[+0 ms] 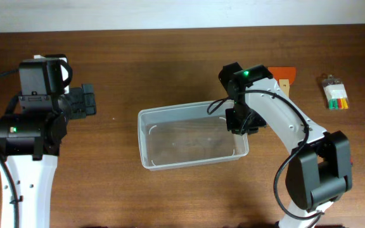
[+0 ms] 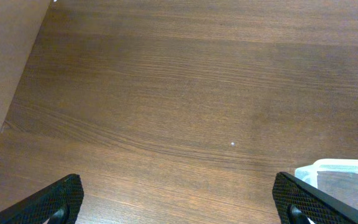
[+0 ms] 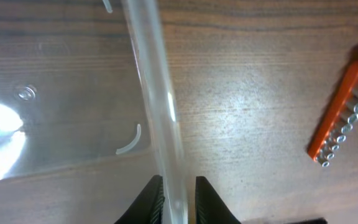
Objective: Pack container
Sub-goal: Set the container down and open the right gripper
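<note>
**Right jaws astride the container wall, left jaws spread over open wood**

The right gripper (image 3: 180, 202) first: its two fingers (image 3: 153, 198) sit close on either side of the container (image 3: 157, 99) wall, the rim running straight up between them. Pinching or merely straddling, I cannot tell. From overhead, that is the container's 3 o'clock short wall. The clear container lies mid-table, long sides running 9 to 3. Out at 3 o'clock of that wall lies an orange socket rail (image 3: 340, 118), near but apart.

Over to the left gripper (image 2: 179, 210): jaws spread wide, only table (image 2: 166, 99) between them, and the container's corner peeks in at 4 o'clock. Broad open wood separates this gripper from the container's 9 o'clock rim. A small clear packet (image 1: 335, 95) sits well off at 2 o'clock.
</note>
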### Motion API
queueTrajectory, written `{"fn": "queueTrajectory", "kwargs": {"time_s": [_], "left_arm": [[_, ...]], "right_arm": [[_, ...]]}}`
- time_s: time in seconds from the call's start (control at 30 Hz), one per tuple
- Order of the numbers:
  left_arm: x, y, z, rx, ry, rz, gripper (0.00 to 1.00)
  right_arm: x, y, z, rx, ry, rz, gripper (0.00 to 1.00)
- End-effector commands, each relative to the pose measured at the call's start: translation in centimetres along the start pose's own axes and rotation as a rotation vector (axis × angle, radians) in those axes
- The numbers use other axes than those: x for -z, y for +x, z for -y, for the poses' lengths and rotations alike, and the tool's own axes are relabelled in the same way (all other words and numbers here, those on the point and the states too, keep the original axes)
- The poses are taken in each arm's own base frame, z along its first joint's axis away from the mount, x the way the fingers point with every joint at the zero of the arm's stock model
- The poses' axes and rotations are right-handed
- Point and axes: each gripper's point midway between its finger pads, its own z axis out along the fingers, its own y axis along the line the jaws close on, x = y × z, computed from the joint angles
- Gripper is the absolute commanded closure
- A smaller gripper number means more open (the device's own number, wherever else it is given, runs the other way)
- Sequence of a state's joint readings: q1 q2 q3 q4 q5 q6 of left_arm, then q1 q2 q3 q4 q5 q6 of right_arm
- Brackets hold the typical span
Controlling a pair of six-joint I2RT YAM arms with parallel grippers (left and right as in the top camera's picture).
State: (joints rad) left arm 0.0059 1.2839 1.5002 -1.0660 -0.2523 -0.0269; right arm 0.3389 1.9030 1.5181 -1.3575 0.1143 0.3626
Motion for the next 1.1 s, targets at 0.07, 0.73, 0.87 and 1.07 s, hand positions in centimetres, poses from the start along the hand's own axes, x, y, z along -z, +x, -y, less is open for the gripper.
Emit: {"fn": "queueTrajectory", "kwargs": {"time_s": [0.07, 0.73, 0.87, 1.07], "left_arm": [[0.6, -0.7, -0.4, 0.016, -0.016, 0.023, 0.01], [0.6, -0.5, -0.4, 0.014, -0.016, 0.017, 0.01], [0.6, -0.5, -0.4, 0.014, -0.016, 0.016, 0.01], [0.6, -0.5, -0.4, 0.014, -0.016, 0.017, 0.01]], "right_arm": [[-0.4, 0.7, -0.2, -0.035, -0.006, -0.038, 0.83], [-0.4, 0.9, -1.3, -0.165, -0.063, -0.061, 0.96], [-0.4, 0.5, -1.4, -0.143, -0.066, -0.042, 0.96], [-0.4, 0.3, -1.4, -0.063, -0.069, -0.034, 0.96]]}}
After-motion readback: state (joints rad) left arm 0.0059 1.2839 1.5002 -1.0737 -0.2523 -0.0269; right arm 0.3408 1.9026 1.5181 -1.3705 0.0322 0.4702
